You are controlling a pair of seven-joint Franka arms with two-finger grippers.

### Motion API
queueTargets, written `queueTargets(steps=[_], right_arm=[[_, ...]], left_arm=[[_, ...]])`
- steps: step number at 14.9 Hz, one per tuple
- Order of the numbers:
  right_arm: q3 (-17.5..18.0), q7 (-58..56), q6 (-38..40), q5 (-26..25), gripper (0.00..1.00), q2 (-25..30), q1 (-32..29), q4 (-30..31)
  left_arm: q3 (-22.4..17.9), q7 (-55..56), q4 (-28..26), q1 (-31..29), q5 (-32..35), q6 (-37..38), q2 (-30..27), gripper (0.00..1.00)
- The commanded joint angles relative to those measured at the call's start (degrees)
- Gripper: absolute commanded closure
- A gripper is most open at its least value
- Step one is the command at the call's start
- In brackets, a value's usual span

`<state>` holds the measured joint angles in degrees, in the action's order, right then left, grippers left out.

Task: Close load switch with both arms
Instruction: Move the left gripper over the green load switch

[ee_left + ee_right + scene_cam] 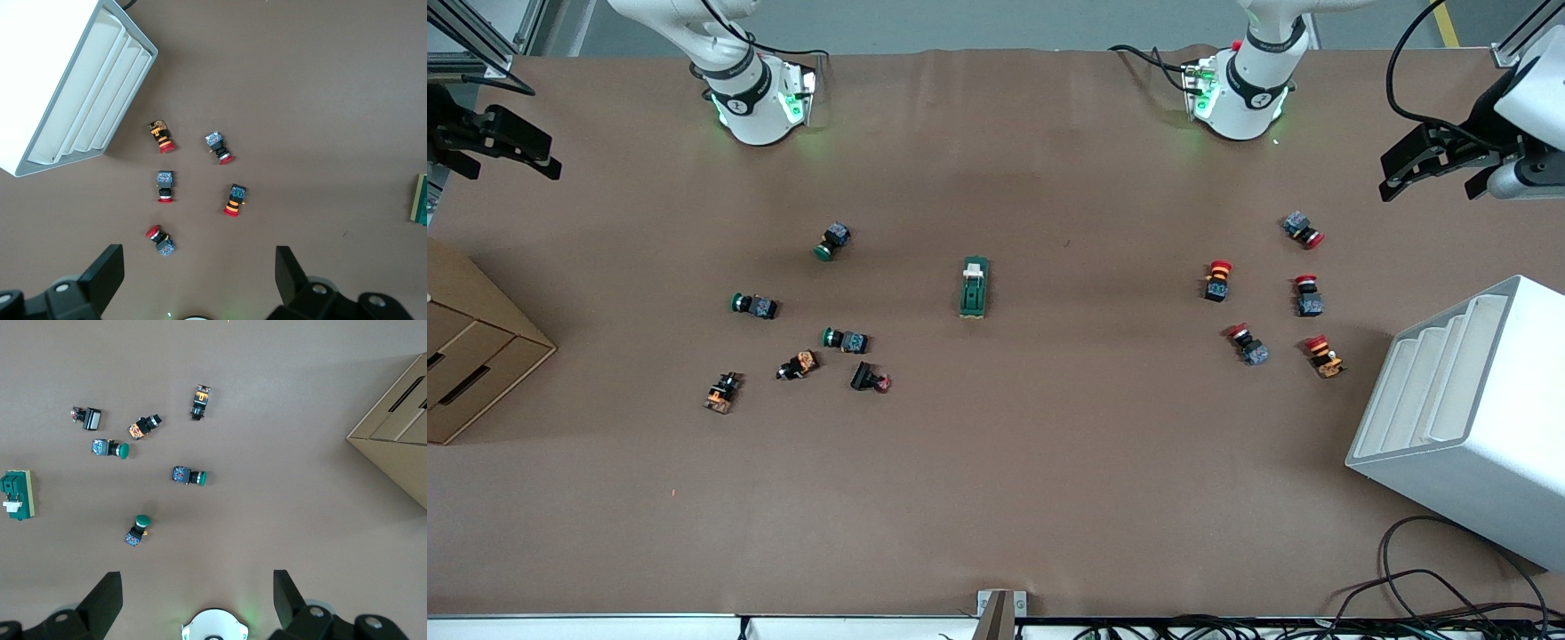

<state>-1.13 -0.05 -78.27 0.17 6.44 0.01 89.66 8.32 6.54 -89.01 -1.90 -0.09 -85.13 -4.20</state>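
Note:
The load switch [974, 287] is a dark green block with a cream lever piece at the end nearest the bases. It lies alone at the table's middle. It shows whole in the right wrist view [18, 495] and cut by the frame edge in the left wrist view [421, 199]. My left gripper [1430, 185] hangs open and empty high over the left arm's end of the table [198, 263]. My right gripper [511, 167] hangs open and empty high over the right arm's end [197, 587]. Both are far from the switch.
Several red-capped push buttons [1217, 280] lie toward the left arm's end, and several green-capped and other buttons [845, 339] toward the right arm's end. A white slotted rack [1467, 418] stands at the left arm's end, a cardboard box [471, 356] at the right arm's.

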Motion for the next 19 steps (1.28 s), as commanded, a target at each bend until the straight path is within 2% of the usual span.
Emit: queueTargets(steps=[1,6,10,13,16,19], right_arm=[[0.3,0.8,0.0,-0.3,0.00,0.2,0.2,0.3],[0.3,0.8,-0.1,-0.3,0.00,0.2,0.3,0.2],[0.3,0.8,0.0,-0.3,0.00,0.3,0.5,0.2],[0.3,0.8,-0.1,-0.3,0.00,0.2,0.6,0.0],[0.3,0.8,-0.3,-0.3,0.00,0.2,0.7,-0.1],[0.3,0.8,-0.1,-0.3,0.00,0.2,0.6,-0.1]], left_arm=[[-0.1,-0.9,0.6,0.2,0.3,0.8,0.2,0.00],[0.1,-0.7,2.3,1.0,0.3,0.5,1.7,0.00],[2.9,3.6,1.9,5.8,0.4,-4.1,4.5,0.00],[7.3,14.4,1.2,9.2,0.7,-9.0,7.9,0.00],[11.0,28.3,-0.2,14.0,1.0,-17.1,12.4,0.00],[11.2,41.0,-0.6,21.2,3.3,-23.5,16.9,0.00]])
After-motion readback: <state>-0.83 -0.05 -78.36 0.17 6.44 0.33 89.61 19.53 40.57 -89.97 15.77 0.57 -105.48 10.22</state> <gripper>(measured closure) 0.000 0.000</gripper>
